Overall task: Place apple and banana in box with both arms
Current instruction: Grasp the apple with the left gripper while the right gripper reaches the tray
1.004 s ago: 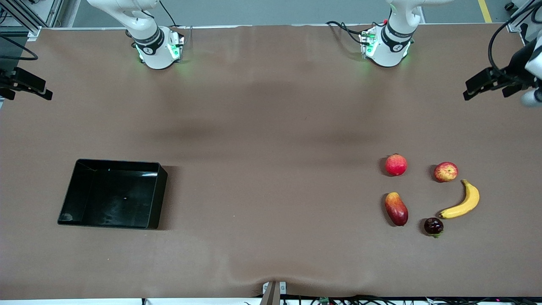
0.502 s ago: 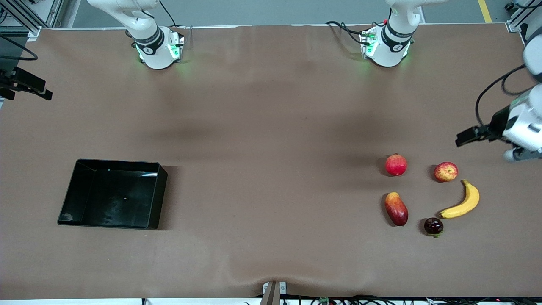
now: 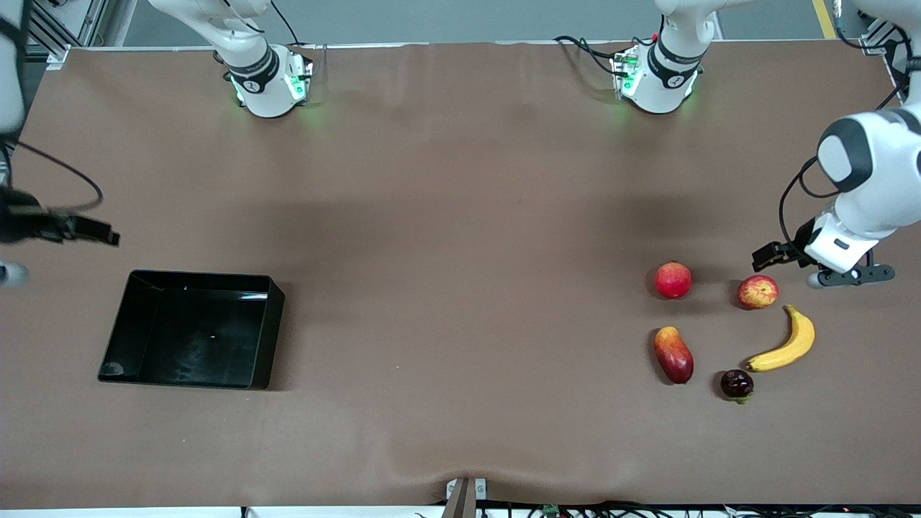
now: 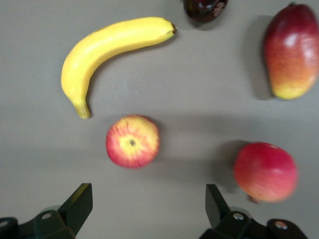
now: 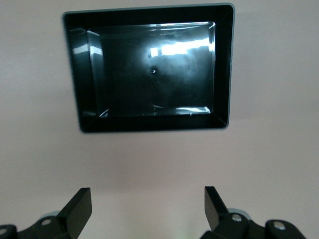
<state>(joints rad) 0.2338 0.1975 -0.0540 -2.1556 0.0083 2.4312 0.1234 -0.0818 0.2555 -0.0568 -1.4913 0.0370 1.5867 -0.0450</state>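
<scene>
The apple (image 3: pixel 758 292), red with yellow streaks, lies on the table at the left arm's end. The yellow banana (image 3: pixel 784 342) lies just nearer the front camera than the apple. My left gripper (image 3: pixel 768 253) is open and empty over the table right beside the apple. In the left wrist view the apple (image 4: pixel 132 141) and banana (image 4: pixel 107 47) lie ahead of the open left gripper (image 4: pixel 147 196). The black box (image 3: pixel 262 338) sits empty at the right arm's end. My right gripper (image 3: pixel 101 234) is open and empty over the table beside it. The right wrist view shows the box (image 5: pixel 149 125) ahead of the open right gripper (image 5: pixel 147 196).
A round red fruit with a crown tip (image 3: pixel 673 280) lies beside the apple, toward the table's middle. A red-orange mango (image 3: pixel 673 354) and a small dark fruit (image 3: pixel 737 384) lie nearer the front camera. All three show in the left wrist view: crown fruit (image 4: pixel 265 172), mango (image 4: pixel 291 52), dark fruit (image 4: pixel 204 7).
The left arm has swung in from the table's end and come down to just beside the apple. The right arm has moved toward the box. The fruits and the box have not moved.
</scene>
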